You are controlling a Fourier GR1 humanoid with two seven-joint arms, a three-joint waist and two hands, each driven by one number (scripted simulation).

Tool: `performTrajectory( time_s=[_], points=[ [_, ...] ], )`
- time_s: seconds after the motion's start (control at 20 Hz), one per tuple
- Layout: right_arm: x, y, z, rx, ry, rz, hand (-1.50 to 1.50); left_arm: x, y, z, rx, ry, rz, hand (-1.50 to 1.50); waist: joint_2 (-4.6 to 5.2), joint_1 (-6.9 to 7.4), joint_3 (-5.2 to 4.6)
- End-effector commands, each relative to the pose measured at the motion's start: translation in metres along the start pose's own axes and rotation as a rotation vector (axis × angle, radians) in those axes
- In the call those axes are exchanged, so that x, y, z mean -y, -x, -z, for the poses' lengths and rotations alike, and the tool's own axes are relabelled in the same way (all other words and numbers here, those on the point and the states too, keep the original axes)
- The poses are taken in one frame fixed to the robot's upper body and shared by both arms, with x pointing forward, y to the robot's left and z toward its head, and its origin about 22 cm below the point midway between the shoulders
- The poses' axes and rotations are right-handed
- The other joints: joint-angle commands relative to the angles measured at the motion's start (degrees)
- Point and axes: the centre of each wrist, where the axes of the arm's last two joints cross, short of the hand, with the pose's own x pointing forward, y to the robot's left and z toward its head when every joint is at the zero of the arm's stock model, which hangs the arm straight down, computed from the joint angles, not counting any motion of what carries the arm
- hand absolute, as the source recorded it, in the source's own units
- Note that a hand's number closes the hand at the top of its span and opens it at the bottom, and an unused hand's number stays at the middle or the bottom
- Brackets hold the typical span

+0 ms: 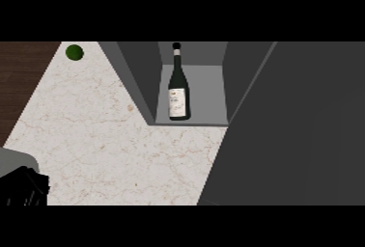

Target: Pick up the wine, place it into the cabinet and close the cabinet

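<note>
A dark wine bottle (178,91) with a white label stands upright inside the open grey cabinet (196,120), on its floor near the front edge. The cabinet's door (299,125) hangs open and fills the right side of the view. My left hand (21,187) shows at the lower left corner, black, far from the bottle and holding nothing; its fingers are bunched and hard to read. My right hand does not show in the head view.
A green lime (74,52) lies at the counter's far left corner. The marble counter top (107,144) stretches between my left hand and the cabinet. A dark wooden strip (18,72) borders the counter at the left.
</note>
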Motion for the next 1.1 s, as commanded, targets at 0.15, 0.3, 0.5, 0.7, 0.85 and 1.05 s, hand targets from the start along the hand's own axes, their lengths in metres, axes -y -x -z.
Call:
performTrajectory(
  time_s=[0.15, 0.3, 0.5, 0.7, 0.85, 1.05],
  points=[
    [-0.032, -0.032, 0.056, 0.067, -0.092, 0.014, 1.50, -0.005, -0.002, -0.005, -0.002, -0.012, -0.001, 1.50, -0.08, -0.13, 0.00],
    [-0.034, -0.026, 0.089, 0.051, -0.092, 0.028, 1.50, -0.017, -0.002, 0.015, 0.002, -0.006, 0.001, 1.50, 0.02, -0.51, 0.03],
    [-0.020, -0.044, 0.131, 0.064, -0.056, 0.042, 1.50, -0.021, -0.001, -0.002, -0.001, 0.010, -0.019, 1.50, 0.06, 0.32, -0.01],
    [-0.009, -0.026, 0.149, 0.051, -0.030, 0.092, 1.50, -0.011, -0.003, -0.009, 0.002, 0.009, -0.002, 1.50, 0.06, 0.05, 0.07],
    [-0.016, -0.048, 0.176, 0.044, -0.018, 0.096, 1.50, -0.007, -0.003, -0.007, 0.014, 0.006, -0.018, 1.50, -0.02, 0.22, 0.04],
    [0.007, -0.023, 0.185, 0.056, 0.009, 0.120, 1.50, -0.012, -0.005, -0.013, 0.005, 0.002, -0.017, 1.50, 0.02, -0.03, 0.08]
  ],
)
